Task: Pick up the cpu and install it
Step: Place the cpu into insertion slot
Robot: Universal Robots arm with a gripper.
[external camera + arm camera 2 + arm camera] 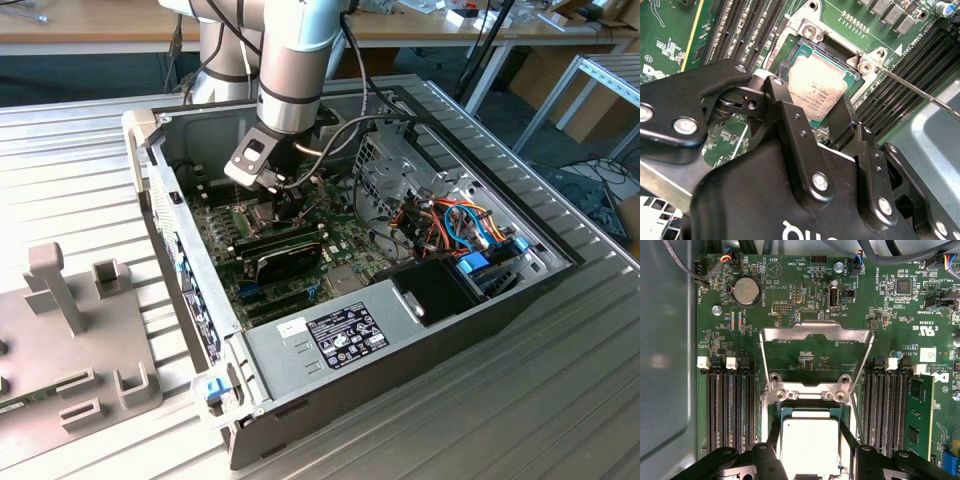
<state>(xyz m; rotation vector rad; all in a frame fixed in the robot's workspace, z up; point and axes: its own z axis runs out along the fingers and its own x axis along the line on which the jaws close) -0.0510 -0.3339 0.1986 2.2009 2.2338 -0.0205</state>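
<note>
Open computer case on the desk, with the arm reaching down to the green motherboard. We see the gripper directly over the socket. Its two black fingers are drawn in narrowly against opposite edges of the cpu, and we judge that they are clamped on the chip.

The cpu is therefore already picked up and carried to its place. It lies level over the socket opening, between the banks of memory slots. We cannot tell whether it is fully seated or hangs just above the contacts. In both wrist views it sits slightly toward the gripper side of the opening, and a strip of socket rim shows at the far edge.

The hinged metal load frame stands swung back and raised at an angle over the board. By our judgement, the retention step is not yet done.

The cpu is a small flat square with a dull silver-grey metal lid and rounded corners. Faint print on it is too pale to make out, and a thin darker border shows around the lid.
</note>
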